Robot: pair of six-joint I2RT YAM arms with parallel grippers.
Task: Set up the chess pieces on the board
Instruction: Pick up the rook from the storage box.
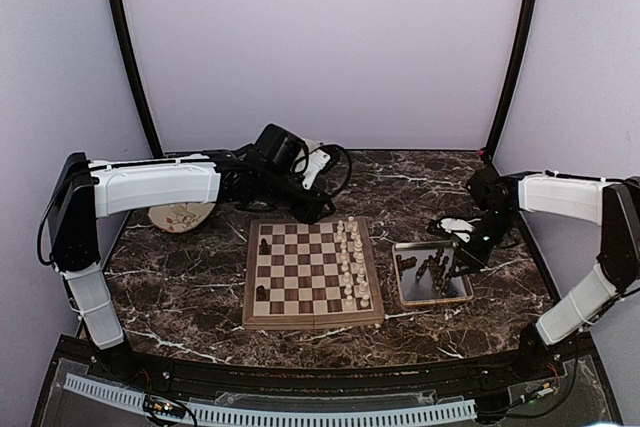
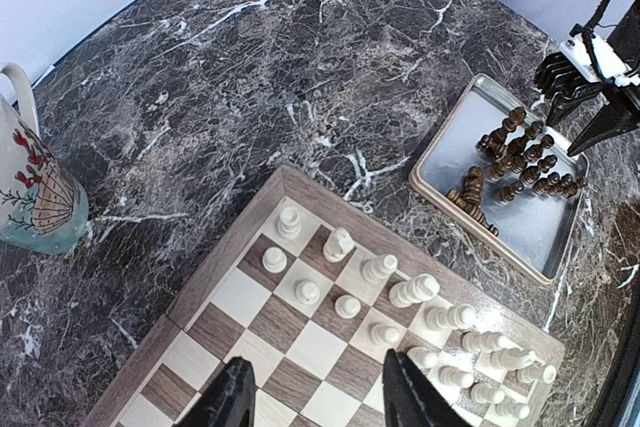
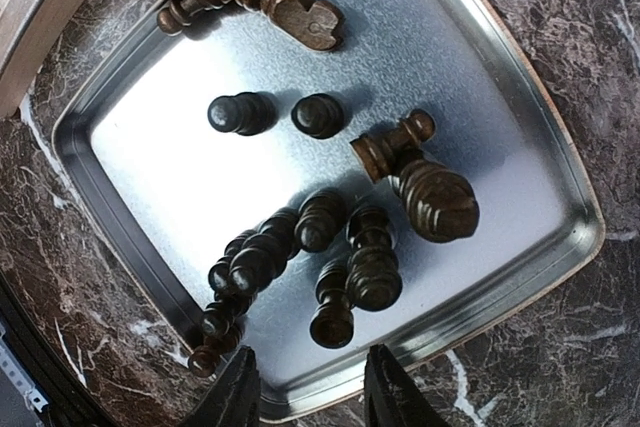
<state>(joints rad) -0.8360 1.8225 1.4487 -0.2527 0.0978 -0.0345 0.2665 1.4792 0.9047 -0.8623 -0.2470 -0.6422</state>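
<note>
Top external only — chess pieces (image 1: 264,246) aboard

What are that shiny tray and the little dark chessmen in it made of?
The tray looks like metal, polished: it mirrors the pieces lying in it. The dark chessmen look like turned wood, stained dark brown, with a slight sheen; plastic can't be excluded.

The dark marble table (image 1: 420,182) carried 4 things: the board (image 1: 300,282) at centre frame, a metal tray (image 1: 440,294) right of it, a floral dish at far left, and a mug (image 2: 35,197) behind the board.
</note>
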